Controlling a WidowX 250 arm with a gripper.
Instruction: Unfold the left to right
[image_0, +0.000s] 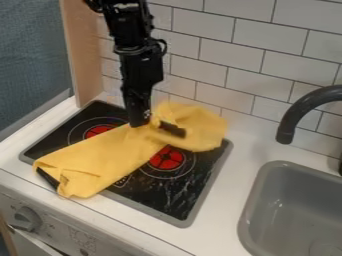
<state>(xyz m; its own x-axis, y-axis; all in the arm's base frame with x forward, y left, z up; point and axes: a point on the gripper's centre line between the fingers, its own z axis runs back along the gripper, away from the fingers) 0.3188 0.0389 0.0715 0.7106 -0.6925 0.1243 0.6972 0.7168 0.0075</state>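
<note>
The black gripper (155, 126) hangs over the back part of the stove, with its fingers nearly closed. Yellow cloth (107, 159) lies diagonally across the black stovetop, from the front left corner to the back right. Its front left end is fairly flat, with a small fold near the corner. At the back right the cloth is bunched and raised around the gripper's right finger (172, 129), close to the tiled wall. Some of the fabric shows between the two fingers; whether they touch it is unclear.
The stovetop (175, 197) has red burner markings, partly under the cloth. On the right are a grey sink (290, 205) and a dark curved faucet (298, 109). White tiles (227, 65) stand behind, a wooden panel (85, 50) at the left, and a knob (27, 218) on the front.
</note>
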